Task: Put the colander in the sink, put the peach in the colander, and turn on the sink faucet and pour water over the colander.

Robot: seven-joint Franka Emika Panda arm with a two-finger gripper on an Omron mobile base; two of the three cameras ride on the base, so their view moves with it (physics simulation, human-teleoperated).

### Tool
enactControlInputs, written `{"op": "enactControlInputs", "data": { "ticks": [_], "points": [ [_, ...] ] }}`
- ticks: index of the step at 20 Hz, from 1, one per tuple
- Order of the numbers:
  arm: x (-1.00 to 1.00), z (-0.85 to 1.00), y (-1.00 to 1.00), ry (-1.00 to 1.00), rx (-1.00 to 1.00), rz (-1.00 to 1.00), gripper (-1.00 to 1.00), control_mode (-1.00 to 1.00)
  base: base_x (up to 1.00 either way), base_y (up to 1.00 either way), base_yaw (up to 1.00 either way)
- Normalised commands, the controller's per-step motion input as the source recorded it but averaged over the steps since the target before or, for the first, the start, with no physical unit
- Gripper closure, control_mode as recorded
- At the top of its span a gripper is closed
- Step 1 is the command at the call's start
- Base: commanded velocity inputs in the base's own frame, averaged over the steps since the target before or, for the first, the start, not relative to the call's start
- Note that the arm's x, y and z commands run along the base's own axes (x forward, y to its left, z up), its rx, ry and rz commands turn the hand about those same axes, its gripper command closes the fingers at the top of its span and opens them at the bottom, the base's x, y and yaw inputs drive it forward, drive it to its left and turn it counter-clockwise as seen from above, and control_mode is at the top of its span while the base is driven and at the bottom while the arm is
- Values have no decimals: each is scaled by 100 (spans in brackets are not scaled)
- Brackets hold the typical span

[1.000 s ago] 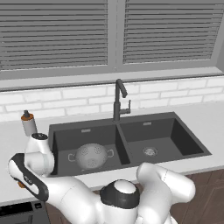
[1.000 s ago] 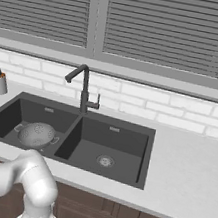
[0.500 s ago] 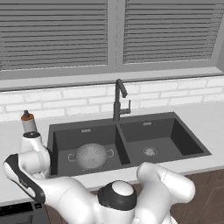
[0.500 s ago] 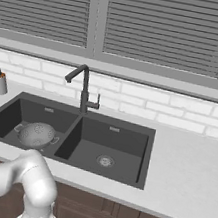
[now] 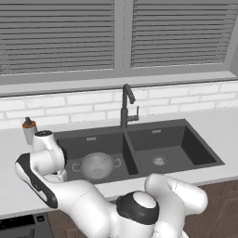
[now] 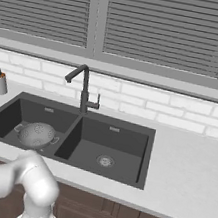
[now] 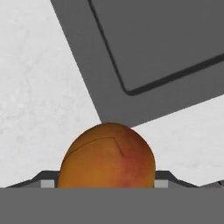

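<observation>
Peach (image 7: pixel 107 155): we see it low in the hand view, between the jaws, over pale counter (image 7: pixel 39 109) beside the sink's rim.
Jaws: we read them as closed on the peach from both sides; the tips themselves are hidden.
Colander (image 5: pixel 97 166): sits in the left basin of the sink (image 5: pixel 139 132), upright.
Faucet (image 5: pixel 126 106): behind the divider, spout over the basins.
Bottle (image 5: pixel 29 130): on the counter left of the sink.
</observation>
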Motion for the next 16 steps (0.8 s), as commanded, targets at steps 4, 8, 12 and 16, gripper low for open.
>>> {"op": "enactControlInputs", "data": {
  "ticks": [4, 8, 12, 16],
  "points": [
    [0, 33, -83, -9, -8, 0, 100, -100, 0, 0, 0],
    [10, 26, -83, -11, -19, 0, 100, -100, 0, 0, 0],
    [31, 13, -77, -2, -29, -4, 100, -100, 0, 0, 0],
    [57, 6, -83, 5, -22, -2, 100, -100, 0, 0, 0]
  ]
}}
